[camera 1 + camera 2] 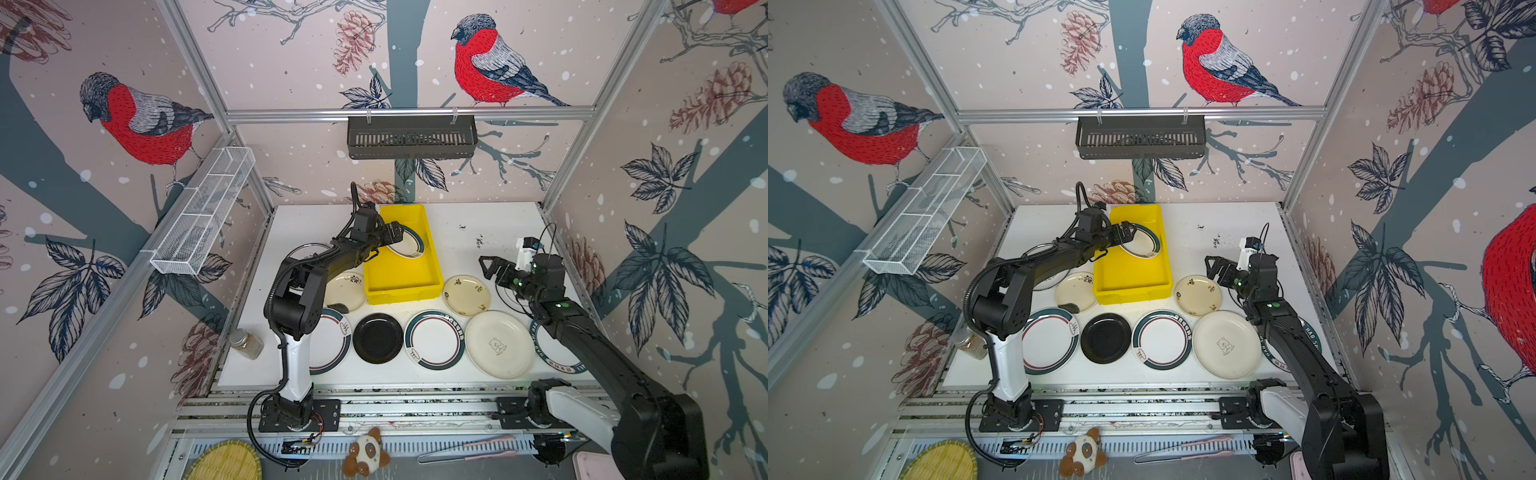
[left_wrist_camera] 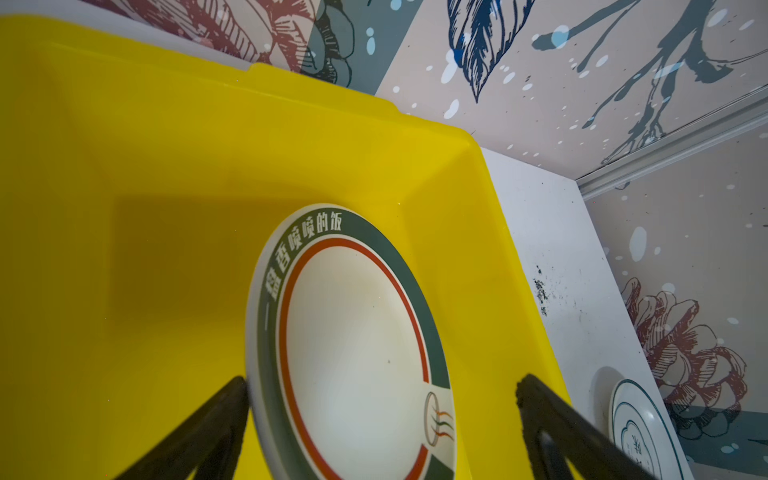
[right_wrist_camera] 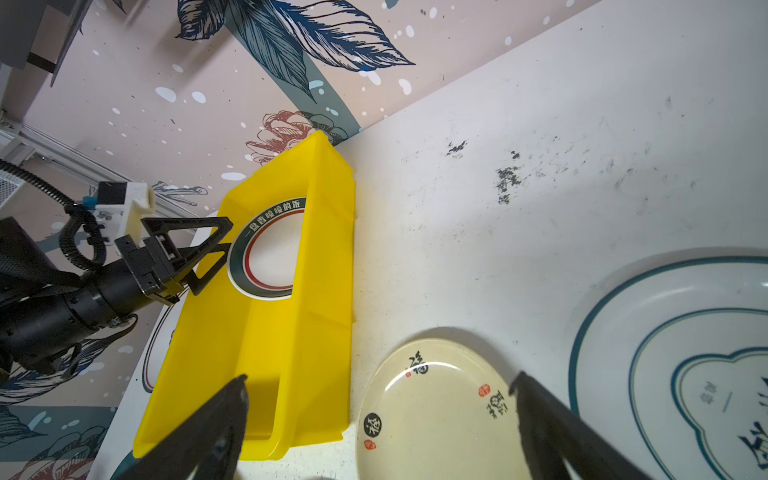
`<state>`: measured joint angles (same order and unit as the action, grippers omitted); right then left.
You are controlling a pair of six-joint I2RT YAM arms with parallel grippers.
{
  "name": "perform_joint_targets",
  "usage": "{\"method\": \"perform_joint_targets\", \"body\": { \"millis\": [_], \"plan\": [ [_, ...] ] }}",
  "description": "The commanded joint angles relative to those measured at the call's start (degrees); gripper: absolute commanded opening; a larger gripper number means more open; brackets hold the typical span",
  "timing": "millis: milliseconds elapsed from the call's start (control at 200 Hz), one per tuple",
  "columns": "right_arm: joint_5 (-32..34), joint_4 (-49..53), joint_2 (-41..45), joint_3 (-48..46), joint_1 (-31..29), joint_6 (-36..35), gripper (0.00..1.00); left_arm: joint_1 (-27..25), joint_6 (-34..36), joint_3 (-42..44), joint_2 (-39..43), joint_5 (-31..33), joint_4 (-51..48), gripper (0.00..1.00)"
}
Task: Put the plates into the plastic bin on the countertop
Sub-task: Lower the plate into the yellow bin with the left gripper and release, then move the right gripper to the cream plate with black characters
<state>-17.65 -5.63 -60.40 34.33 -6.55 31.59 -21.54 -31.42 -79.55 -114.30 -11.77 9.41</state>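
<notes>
The bin [image 2: 166,166] holds one plate [image 2: 353,332], right in front of the left gripper [image 2: 382,384], jaws apart. The right gripper [image 3: 379,379] is spread too.

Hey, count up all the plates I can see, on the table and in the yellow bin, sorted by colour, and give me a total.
White with teal and red bands: 4
White with teal lines only: 1
Cream: 3
Black: 1
Mostly hidden plate, pattern unclear: 1
Total: 10 plates, 1 of them in the yellow bin.
</notes>
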Motion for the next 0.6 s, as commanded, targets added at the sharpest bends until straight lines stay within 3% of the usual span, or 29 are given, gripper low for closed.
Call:
{"method": "perform_joint_targets", "body": {
  "millis": [0,406,596],
  "plan": [
    [-1.5,0.3,-0.1,-0.5,1.2,1.1,1.00,-0.2,1.9,-1.0,1.2,1.9,-1.6,0.97],
    [-2.1,2.7,-0.6,-0.8,2.6,-0.1,1.00,-1.9,3.9,-1.0,4.5,6.1,-3.7,0.97],
    [-4.9,5.8,-3.5,-0.9,2.9,-2.1,1.00,-3.5,5.3,2.9,10.5,7.7,-1.7,0.97]
  ]
}}
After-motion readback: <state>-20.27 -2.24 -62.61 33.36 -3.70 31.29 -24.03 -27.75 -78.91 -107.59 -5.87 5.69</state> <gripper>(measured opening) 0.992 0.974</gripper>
